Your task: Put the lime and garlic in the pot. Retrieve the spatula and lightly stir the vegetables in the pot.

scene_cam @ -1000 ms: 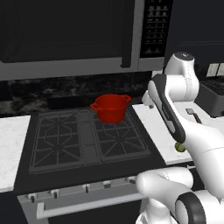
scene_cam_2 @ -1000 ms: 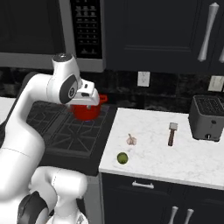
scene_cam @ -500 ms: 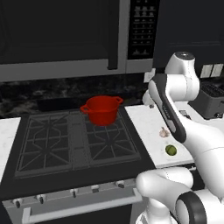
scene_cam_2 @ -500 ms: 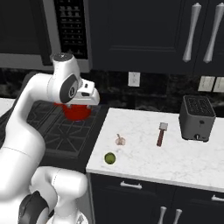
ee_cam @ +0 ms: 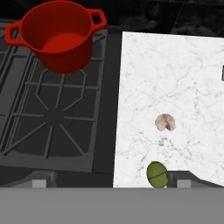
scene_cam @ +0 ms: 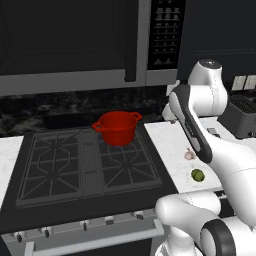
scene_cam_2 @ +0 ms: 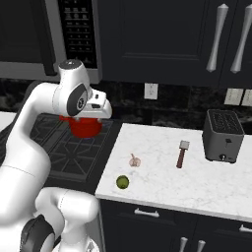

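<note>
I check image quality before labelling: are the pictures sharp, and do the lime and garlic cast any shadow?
Hand view: sharp; a faint shadow under the garlic, none clear by the lime; the pot evenly lit, without glare. Right base view: sharp, cabinets dark, soft sheen on the toaster. Left base view: sharp, upper half very dark.

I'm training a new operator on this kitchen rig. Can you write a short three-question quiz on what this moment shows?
1. True or false: the lime already lies inside the pot.
2. Which lies nearest the toaster? A. garlic B. spatula C. lime
3. Fill in: the pot stands on the ____, at its back.

Key
1. False; the lime lies on the marble counter near its front edge, and the pot is empty.
2. B
3. Stove
</note>
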